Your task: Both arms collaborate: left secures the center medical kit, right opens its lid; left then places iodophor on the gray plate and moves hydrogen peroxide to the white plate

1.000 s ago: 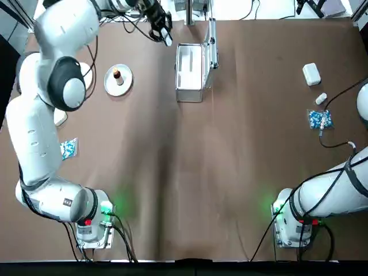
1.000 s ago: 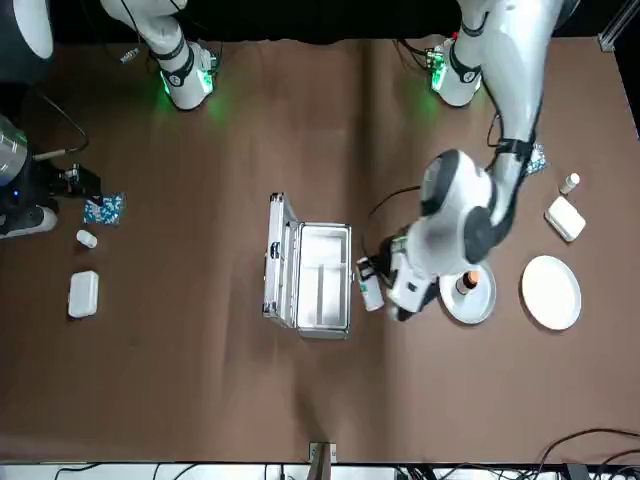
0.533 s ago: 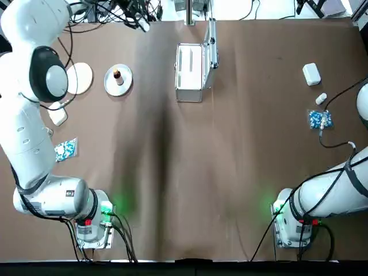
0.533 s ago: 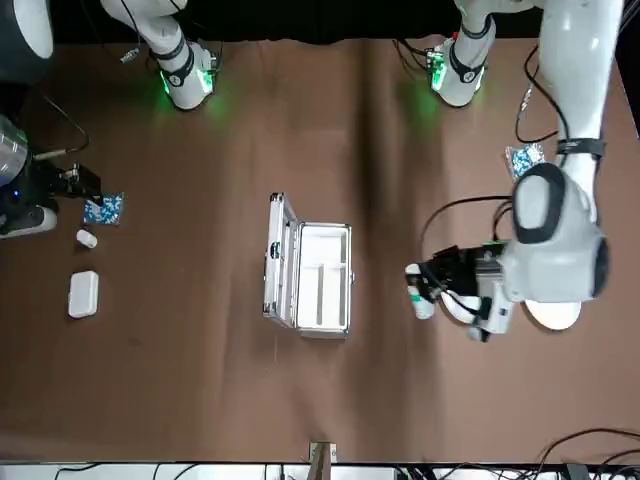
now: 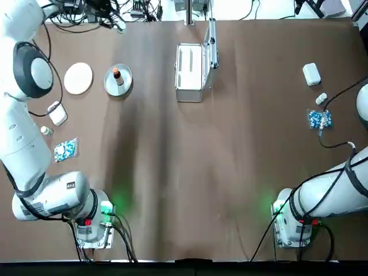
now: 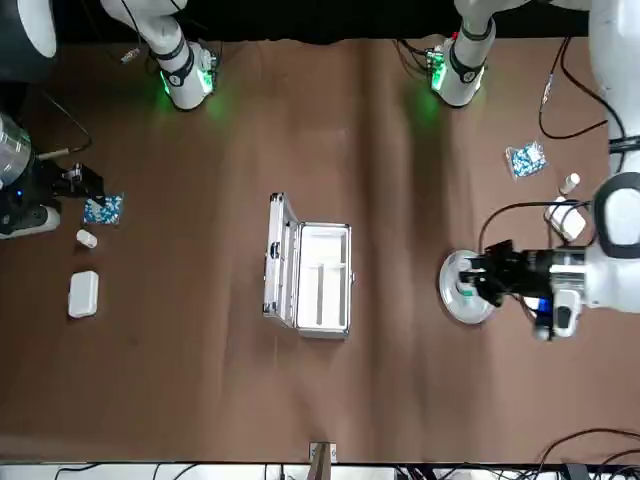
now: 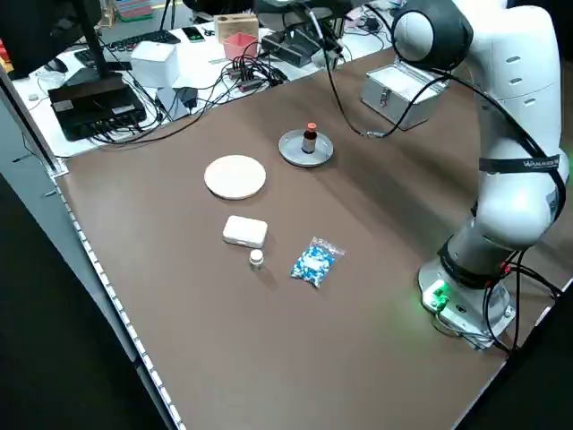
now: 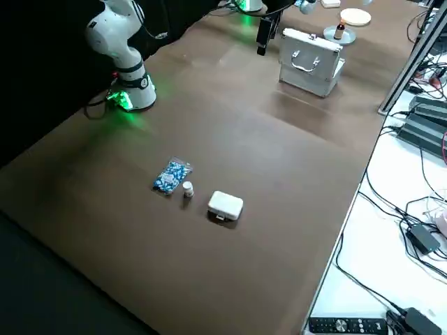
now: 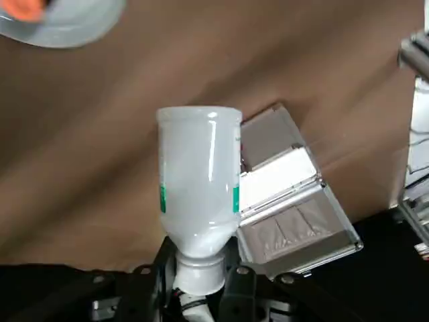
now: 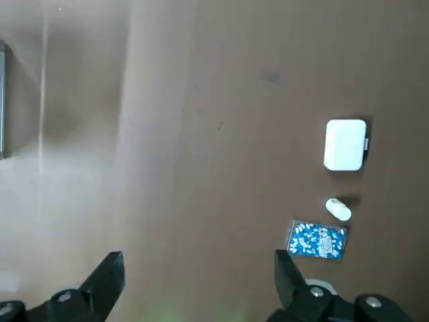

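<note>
- Clamps the left gripper (image 9: 200, 274) on the neck of the hydrogen peroxide (image 9: 199, 184), fingers pressed in from both sides; grips at the narrow neck so that the wide body hangs clear beyond the fingertips and can meet a surface first
- Carries the bottle in the air on the robot's left of the medical kit (image 5: 190, 72), close to the gray plate (image 5: 109, 85) in the front view; not yet set down on anything
- Leaves the medical kit at table centre with its lid raised upright along the right edge, tray exposed; lid-opening step judged complete, so no securing hold needed
- Shows the iodophor (image 5: 117, 74) standing upright on the gray plate; that placement judged done
- Keeps the white plate (image 5: 78, 78) bare, just beside the gray plate on the side away from the kit; judged the drop-off point for the bottle in hand
- Parks the right gripper (image 10: 198, 285) with fingers spread wide and nothing between them, over bare table on the robot's right, well apart from the kit and out of the left arm's path
- For the next move, travel past the gray plate without clipping the iodophor, then lower base-first onto the white plate
</note>
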Available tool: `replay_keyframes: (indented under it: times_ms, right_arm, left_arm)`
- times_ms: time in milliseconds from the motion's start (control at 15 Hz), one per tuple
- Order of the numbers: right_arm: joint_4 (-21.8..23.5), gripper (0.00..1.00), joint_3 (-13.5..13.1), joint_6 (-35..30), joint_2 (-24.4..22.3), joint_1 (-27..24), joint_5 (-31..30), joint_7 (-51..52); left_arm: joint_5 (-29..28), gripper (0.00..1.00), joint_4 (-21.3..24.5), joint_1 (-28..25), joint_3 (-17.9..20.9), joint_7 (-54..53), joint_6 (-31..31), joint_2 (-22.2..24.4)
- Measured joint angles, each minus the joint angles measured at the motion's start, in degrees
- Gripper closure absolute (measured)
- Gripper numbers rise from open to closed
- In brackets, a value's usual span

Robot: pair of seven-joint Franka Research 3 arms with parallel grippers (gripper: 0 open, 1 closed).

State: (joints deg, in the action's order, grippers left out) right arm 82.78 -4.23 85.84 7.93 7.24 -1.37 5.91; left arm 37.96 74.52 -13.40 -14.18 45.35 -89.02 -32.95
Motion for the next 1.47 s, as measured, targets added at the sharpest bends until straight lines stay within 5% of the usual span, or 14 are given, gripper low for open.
replay_keyframes:
  times_ms: [400,867,1467]
  right_arm:
    - [0.0,0.01,0.0,0.0,0.0,0.4,0.0,0.0]
    - [0.1,0.01,0.0,0.0,0.1,0.6,0.0,0.0]
    - [0.1,0.01,0.1,0.0,0.1,1.1,0.0,0.0]
  left_arm:
    - [6.0,0.67,0.9,-9.3,0.2,3.7,3.5,-1.6]
    - [12.7,0.67,1.5,-21.3,0.2,9.7,7.1,-8.8]
    - [15.3,0.67,1.6,-28.3,0.4,9.7,8.1,-14.8]
